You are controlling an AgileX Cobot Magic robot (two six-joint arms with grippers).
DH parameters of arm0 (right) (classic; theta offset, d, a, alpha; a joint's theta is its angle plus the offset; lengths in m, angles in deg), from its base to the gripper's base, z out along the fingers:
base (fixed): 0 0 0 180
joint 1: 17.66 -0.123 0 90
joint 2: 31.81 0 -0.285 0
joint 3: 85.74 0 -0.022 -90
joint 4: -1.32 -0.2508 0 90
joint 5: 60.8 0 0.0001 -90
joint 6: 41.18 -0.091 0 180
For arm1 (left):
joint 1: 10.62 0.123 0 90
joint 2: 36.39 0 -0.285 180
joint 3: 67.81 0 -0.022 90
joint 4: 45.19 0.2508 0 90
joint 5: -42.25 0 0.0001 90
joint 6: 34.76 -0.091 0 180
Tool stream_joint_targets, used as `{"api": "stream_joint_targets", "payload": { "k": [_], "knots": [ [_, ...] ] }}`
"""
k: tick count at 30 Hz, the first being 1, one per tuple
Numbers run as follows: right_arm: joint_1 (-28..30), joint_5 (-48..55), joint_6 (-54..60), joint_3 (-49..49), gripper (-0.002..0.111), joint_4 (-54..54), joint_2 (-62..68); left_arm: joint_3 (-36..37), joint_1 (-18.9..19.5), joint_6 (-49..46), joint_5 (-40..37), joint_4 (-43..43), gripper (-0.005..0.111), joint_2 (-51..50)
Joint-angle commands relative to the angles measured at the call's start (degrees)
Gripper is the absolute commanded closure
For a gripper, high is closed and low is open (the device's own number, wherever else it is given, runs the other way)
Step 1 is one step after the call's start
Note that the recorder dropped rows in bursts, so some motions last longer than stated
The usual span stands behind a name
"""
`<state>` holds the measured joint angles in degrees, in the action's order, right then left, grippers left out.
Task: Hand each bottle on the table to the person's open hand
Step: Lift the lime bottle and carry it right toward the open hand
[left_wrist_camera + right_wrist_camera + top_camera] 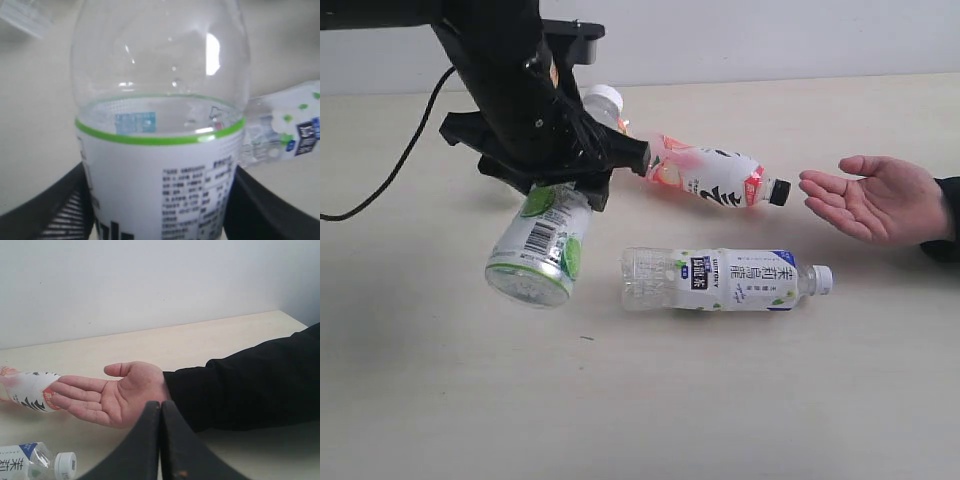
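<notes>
Green-lime labelled clear plastic bottle (542, 245) sits closest to the exterior camera, its ribbed base turned toward the lens and tilted downward. I see the left gripper (565, 188) clamped on it. In the left wrist view the two black fingers (60, 212) press the label on both sides, around the middle to upper part of the body, with the clear base sticking out past them. It looks lifted off the pale beige wood-grain table (770, 400); I can't confirm the gap.

Right gripper (160, 407): fingers pressed together, nothing between them, hovering near the bare open hand with a dark sleeve (870, 198). The hand is palm up at the right side of the exterior view, fingers spread, and holds nothing.

Pink-peach labelled bottle with a black cap (715, 178) lies on its side, cap pointing at the hand's fingertips, near them but apart. White-blue labelled clear bottle with a white cap (720, 279) lies flat in front of it, cap to the right, just beside the held bottle's base. Fourth bottle, with a white cap (603, 102), is mostly hidden behind the left arm; I can't read its label.
</notes>
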<state>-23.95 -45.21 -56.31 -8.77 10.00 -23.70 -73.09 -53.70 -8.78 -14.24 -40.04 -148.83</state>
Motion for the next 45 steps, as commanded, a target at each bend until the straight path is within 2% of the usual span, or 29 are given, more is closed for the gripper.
{"api": "stream_joint_targets", "payload": {
  "k": [1,9,14,22,33,45],
  "knots": [
    [0.3,-0.5,0.0,0.3,0.108,0.2,-0.3,-4.3,-2.7,0.3,-0.1,-4.2,0.107,0.9],
    [0.3,-0.5,0.0,0.3,0.108,0.2,-0.3,-14.5,-7.5,1.3,2.9,-10.5,0.107,-0.1],
    [0.3,-0.5,0.0,0.3,0.108,0.2,-0.3,-21.0,-10.0,1.4,5.1,-14.2,0.107,-4.8],
    [0.3,-0.5,0.0,0.3,0.108,0.2,-0.3,-29.5,-10.7,-1.6,14.8,-26.8,0.107,-15.1],
    [0.3,-0.5,0.0,0.3,0.108,0.2,-0.3,-30.9,-10.7,-1.7,32.7,-44.8,0.107,-24.8],
    [0.3,-0.5,0.0,0.3,0.108,0.2,-0.3,-30.9,-10.5,-2.4,37.4,-47.8,0.107,-32.0]
  ]
}}
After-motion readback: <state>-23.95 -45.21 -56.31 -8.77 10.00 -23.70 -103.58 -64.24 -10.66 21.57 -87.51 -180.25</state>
